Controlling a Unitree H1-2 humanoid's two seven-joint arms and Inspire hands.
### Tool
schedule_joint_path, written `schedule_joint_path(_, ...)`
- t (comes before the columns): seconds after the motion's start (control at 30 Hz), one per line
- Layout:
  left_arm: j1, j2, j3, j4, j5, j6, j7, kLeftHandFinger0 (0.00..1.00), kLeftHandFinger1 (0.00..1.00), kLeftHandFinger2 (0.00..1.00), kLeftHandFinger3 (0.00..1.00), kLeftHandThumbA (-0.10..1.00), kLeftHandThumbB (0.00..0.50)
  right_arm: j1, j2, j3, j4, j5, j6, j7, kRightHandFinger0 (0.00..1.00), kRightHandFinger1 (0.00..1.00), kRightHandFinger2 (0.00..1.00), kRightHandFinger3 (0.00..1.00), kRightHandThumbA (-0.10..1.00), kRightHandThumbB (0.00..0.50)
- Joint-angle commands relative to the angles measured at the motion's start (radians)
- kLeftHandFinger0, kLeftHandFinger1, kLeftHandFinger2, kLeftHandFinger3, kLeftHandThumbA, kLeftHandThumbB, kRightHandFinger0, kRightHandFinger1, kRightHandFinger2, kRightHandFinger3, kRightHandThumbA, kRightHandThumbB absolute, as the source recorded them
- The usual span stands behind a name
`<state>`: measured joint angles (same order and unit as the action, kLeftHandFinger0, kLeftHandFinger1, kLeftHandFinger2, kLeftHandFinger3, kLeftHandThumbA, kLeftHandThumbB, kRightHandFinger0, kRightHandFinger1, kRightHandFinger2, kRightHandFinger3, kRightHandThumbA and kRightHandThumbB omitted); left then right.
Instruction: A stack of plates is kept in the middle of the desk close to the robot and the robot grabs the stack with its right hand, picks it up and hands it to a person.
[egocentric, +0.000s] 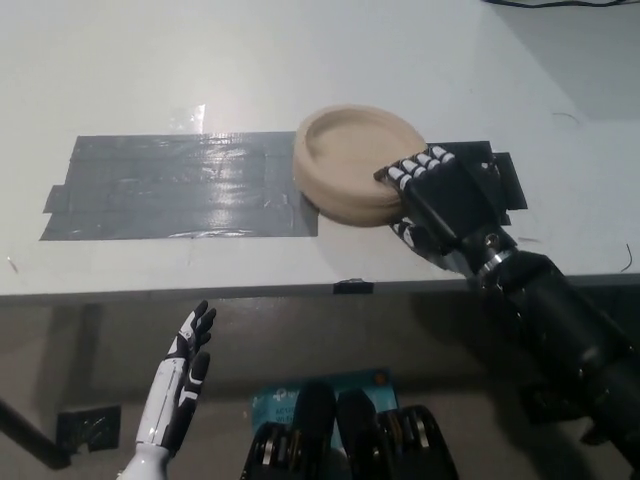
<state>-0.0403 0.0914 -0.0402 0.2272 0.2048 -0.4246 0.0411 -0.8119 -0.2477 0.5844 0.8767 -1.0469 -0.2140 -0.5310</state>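
Beige paper plates (352, 160), a whole stack of them, are clamped in my right hand (447, 205): my fingers (412, 169) curl over the near-right rim, and as far as I can tell the thumb is tucked underneath, though I can't actually see it. The stack looks tilted, with the far-left edge raised off the desk (300, 60) and a shadow showing under it, so I'd say the grab is done and the lift is just getting going. It sits right off my fingertips, over the gap between the long grey tape patch (170, 185) and the small dark tape patch (500, 175) that my knuckles are covering.

What's left, as I read it: get the stack fully clear of the desk, carry it out and hand it over. No person in sight yet, so I can't say which way that goes.

The top plate has nothing in it, just a bare shallow dish. How many are stacked below, I can't tell.

My white left hand (180, 385) is idling down low past the near desk edge, fingers spread, holding nothing.
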Motion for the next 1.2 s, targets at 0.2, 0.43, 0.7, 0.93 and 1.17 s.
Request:
schedule_joint_path(0.2,-0.035,0.014,0.008,0.005,0.002,-0.045,0.018,1.0,1.0,1.0,1.0,1.0,0.328,-0.077,-0.017,0.051,0.119,-0.026,-0.122,-0.391,0.0,0.12,0.72,0.58,-0.1,0.23)
schedule_joint_path(0.43,-0.038,0.014,0.008,0.008,0.002,-0.045,0.019,1.0,1.0,1.0,1.0,1.0,0.33,-0.069,-0.052,0.031,0.01,-0.023,-0.141,-0.467,0.0,0.08,0.64,0.57,-0.1,0.242)
schedule_joint_path(0.7,-0.044,0.016,0.009,0.003,-0.002,-0.042,0.014,1.0,1.0,1.0,1.0,1.0,0.317,-0.038,-0.12,-0.037,-0.253,-0.015,-0.118,-0.408,0.0,0.0,0.46,0.64,-0.1,0.259)
schedule_joint_path(0.93,-0.049,0.019,0.01,0.001,-0.005,-0.033,0.013,1.0,1.0,1.0,1.0,1.0,0.315,-0.005,-0.156,-0.074,-0.489,-0.021,-0.111,-0.294,0.0,0.0,0.0,0.37,-0.1,0.281)
schedule_joint_path(1.17,-0.05,0.019,0.005,0.0,0.005,-0.034,0.014,1.0,1.0,1.0,1.0,1.0,0.311,0.001,-0.154,-0.072,-0.498,-0.024,-0.116,-0.239,0.0,0.0,0.02,0.21,-0.1,0.345)
